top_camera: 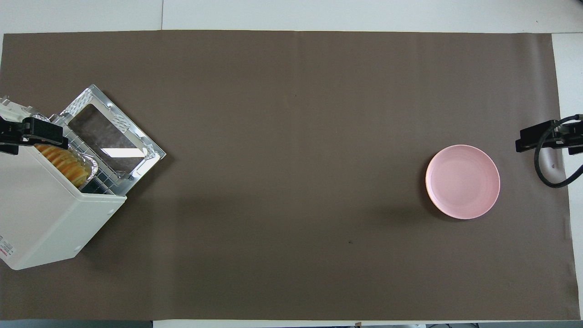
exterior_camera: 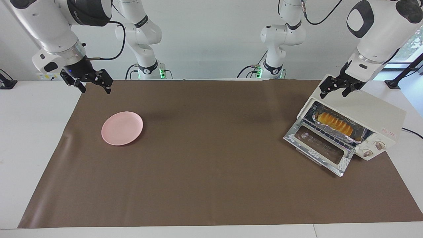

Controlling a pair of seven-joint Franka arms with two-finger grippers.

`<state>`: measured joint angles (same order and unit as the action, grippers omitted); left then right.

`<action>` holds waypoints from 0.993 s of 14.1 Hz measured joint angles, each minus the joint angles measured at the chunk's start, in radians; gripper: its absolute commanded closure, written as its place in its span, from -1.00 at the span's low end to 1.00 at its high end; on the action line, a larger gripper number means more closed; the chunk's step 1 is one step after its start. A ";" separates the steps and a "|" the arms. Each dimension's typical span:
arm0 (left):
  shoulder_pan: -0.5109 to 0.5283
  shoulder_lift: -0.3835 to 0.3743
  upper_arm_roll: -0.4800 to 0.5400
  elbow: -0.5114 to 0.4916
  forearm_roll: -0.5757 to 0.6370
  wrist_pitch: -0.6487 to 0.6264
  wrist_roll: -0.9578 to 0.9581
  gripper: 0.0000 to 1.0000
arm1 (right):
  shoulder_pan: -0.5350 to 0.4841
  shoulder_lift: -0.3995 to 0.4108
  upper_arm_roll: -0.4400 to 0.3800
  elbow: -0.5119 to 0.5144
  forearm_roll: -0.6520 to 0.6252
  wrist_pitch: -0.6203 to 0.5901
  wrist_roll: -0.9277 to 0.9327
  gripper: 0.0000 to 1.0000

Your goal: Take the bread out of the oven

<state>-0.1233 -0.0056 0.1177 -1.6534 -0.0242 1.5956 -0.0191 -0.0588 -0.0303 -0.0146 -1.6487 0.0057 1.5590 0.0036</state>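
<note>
The left arm comes down from its base at the left arm's end of the table, with the forearm sloping and the wrist bent downward. The left gripper [exterior_camera: 333, 93] hangs in the air, its two fingers pointing down and spread apart, holding nothing. The right arm is bent in the same manner at the right arm's end. The right gripper [exterior_camera: 94, 88] also hangs in the air, tilted a little, with its fingers apart and nothing between them.
</note>
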 measured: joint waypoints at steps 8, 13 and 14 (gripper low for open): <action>-0.002 0.129 -0.004 0.165 0.000 -0.077 -0.049 -1.00 | 0.000 0.000 0.000 0.000 0.000 0.000 0.000 -1.00; -0.006 0.329 -0.004 0.381 0.002 -0.141 -0.184 -1.00 | 0.000 0.000 0.003 0.000 0.000 0.000 -0.012 -1.00; -0.015 0.357 -0.004 0.397 0.009 -0.140 -0.228 -1.00 | 0.000 0.000 0.005 0.000 0.000 0.003 -0.013 -1.00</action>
<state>-0.1382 0.3516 0.1137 -1.2563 -0.0157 1.4561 -0.2474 -0.0585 -0.0303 -0.0098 -1.6488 0.0057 1.5623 -0.0094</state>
